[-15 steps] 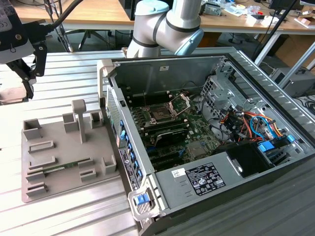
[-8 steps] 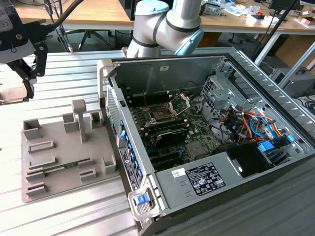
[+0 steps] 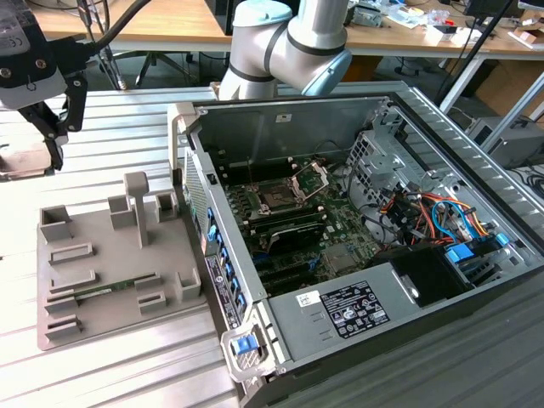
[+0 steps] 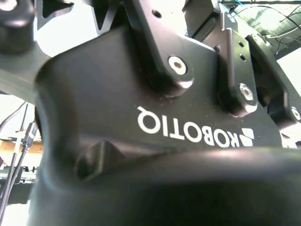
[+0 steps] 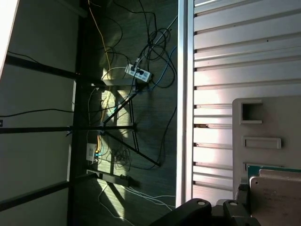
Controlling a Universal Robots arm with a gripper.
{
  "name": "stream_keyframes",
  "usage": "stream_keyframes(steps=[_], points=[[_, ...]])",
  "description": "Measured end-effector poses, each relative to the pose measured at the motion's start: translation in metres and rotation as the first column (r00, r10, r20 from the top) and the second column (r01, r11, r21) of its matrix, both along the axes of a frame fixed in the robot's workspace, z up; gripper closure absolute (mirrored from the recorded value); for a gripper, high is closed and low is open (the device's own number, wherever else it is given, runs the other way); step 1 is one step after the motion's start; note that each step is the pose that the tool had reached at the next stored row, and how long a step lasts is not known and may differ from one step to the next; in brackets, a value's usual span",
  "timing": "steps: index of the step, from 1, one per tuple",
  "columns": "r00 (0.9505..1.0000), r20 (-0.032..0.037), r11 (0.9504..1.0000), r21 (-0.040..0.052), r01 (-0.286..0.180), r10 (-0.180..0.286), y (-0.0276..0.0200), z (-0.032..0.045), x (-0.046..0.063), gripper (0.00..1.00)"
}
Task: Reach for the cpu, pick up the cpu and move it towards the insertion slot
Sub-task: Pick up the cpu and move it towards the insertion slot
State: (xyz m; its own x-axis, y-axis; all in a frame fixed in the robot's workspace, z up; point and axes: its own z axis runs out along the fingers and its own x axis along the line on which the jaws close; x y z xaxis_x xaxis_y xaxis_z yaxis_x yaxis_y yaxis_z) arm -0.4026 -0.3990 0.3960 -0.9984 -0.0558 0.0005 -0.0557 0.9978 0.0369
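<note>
Flat, pale silvery square cpu (image 5: 277, 202).

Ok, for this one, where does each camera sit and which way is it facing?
Exterior view: off the arm, raised, looking down on the open computer case, grey tray and ribbed table; the arm and gripper show.
Second wrist view: on the arm, facing the gripper's black body up close.
First wrist view: on the arm, facing past the table's edge to the cabled floor; black gripper parts show.
Shared: exterior and first wrist views both show tray and table.
</note>
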Motion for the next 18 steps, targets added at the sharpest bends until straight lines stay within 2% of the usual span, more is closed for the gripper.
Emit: stream_keyframes(steps=[18], points=[[1.0000,0.0000,1.0000,0.0000,0.000,0.000,0.0000,0.0000,0.0103,0.45]])
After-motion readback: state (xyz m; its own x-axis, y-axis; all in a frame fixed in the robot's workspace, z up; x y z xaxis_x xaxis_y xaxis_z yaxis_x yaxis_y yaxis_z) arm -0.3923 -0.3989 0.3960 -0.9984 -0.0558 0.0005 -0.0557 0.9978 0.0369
